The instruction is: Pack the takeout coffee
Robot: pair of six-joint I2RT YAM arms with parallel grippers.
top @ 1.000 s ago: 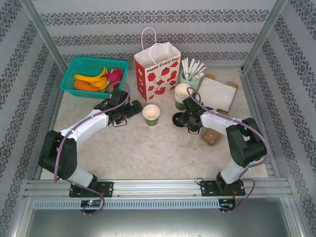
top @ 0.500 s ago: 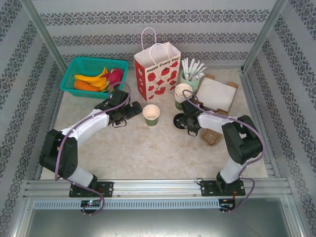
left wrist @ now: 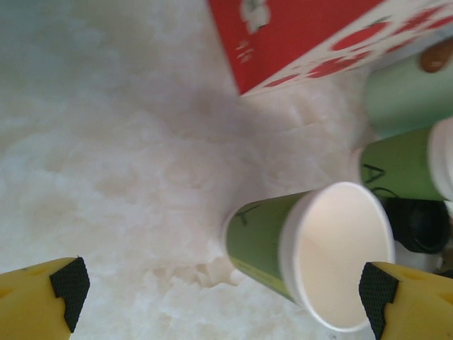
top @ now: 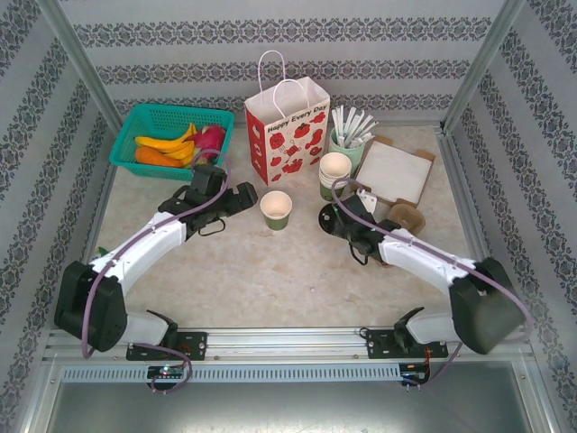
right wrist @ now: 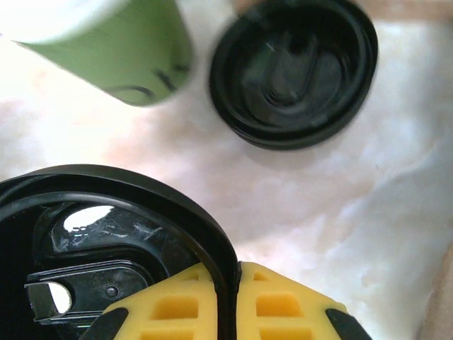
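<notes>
Bolted at the near edge, the left arm bends at an elbow pushed out to the left, forearm angled away and to the right. The left gripper (top: 243, 195) is spread wide, and the cup (top: 276, 209) stands upright and uncovered just off its fingertips. From the left wrist, the cup's pale mouth sits ahead between the two black pads (left wrist: 69, 283), much closer to the right-hand one, and neither touches it. The right arm folds at an elbow pushed out to the right, and its forearm runs away and leftward to the right gripper (top: 341, 216). Its yellow fingers are pinched together on the rim of a black lid (right wrist: 106, 283), lifted edge-on. The cup stands to that gripper's left, clear of it. A second lid (right wrist: 294, 71) lies flat on the table just past the fingertips. Farther back are a stack of cups (top: 334, 173) and, behind the cup, the upright bag (top: 287, 135).
</notes>
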